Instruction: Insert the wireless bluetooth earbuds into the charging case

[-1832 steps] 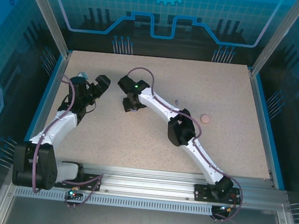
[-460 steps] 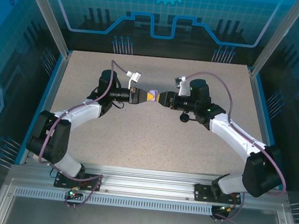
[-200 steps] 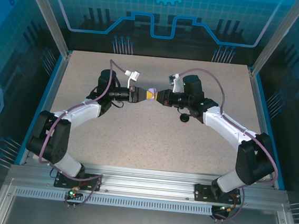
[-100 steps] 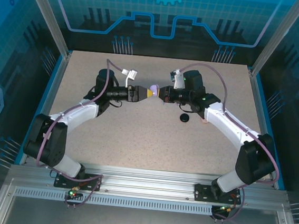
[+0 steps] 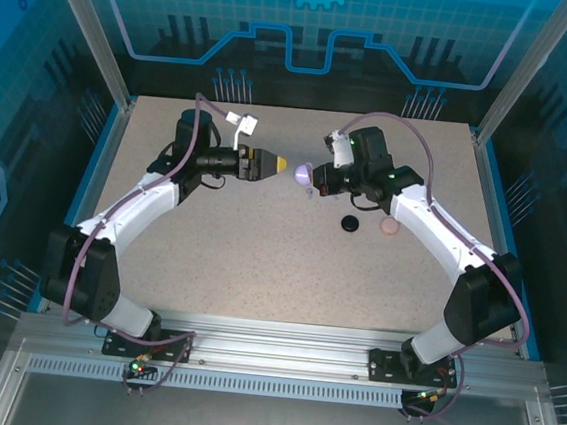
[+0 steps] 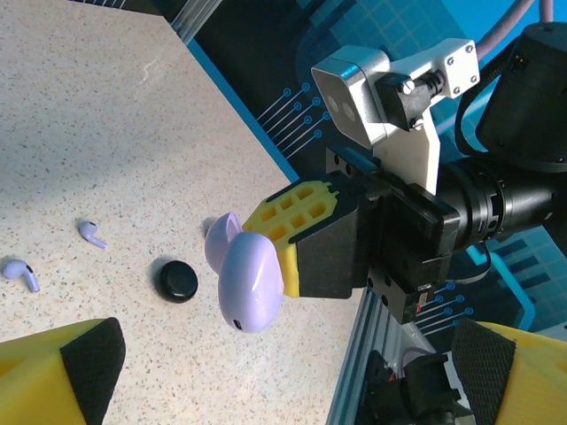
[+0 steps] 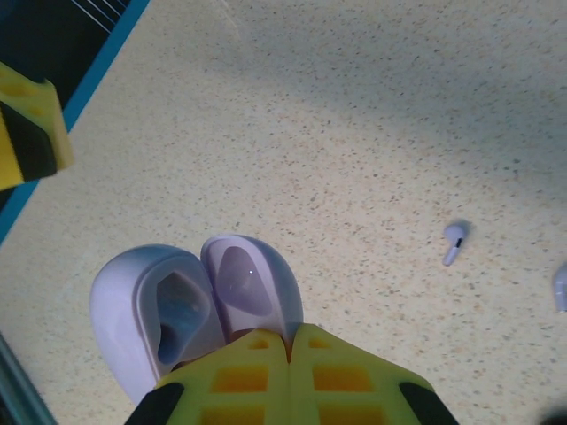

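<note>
**A:** Lavender, then. How many pieces in that colour?

**B:** Three. There is one lavender case (image 6: 251,288), hinged open, and two lavender earbuds (image 6: 91,233). The earbuds lie loose on the table (image 5: 259,260), well apart from the case.

**A:** Other cases?

**B:** Two: a black case (image 5: 351,223) and a pale pink case (image 5: 390,225), near each other on the tabletop.

**A:** And the grippers?

**B:** The right gripper (image 7: 289,354) is clamped on the lavender case where its halves meet, holding it up off the table. The left gripper (image 5: 276,162) faces it with jaws spread wide and nothing between them.

**A:** The surroundings?

**B:** A speckled beige tabletop with a blue edge, an aluminium frame and blue patterned panels.

**A:** Anything unclear?

**B:** One earbud is cut off at the right wrist view's edge. From above, the earbuds are too small to pick out.
</note>
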Motion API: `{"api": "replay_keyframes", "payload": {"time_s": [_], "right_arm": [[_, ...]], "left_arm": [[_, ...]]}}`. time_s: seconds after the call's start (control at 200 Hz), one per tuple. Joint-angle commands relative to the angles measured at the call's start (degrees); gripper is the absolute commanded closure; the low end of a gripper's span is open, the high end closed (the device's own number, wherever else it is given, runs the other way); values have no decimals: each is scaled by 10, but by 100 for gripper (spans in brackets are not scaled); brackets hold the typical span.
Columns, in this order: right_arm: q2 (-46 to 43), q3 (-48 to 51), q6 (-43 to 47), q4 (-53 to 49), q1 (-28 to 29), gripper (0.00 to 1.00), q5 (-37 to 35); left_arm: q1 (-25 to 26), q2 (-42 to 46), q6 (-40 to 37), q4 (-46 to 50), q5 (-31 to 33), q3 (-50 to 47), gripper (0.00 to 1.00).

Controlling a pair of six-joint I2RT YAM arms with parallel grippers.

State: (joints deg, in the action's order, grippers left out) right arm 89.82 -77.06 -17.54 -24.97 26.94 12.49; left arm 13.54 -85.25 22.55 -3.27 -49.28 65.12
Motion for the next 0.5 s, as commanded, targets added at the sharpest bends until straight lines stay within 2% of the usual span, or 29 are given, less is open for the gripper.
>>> {"api": "replay_keyframes", "payload": {"time_s": [0.0,0.495], "right_arm": [[10,-31,55,-39,-4,100,-12],[15,-61,151,-89,-2,100,8]], "left_arm": [[-3,-25,-76,107,2,45,1],[-3,-141,-236,365,-76,220,1]]}}
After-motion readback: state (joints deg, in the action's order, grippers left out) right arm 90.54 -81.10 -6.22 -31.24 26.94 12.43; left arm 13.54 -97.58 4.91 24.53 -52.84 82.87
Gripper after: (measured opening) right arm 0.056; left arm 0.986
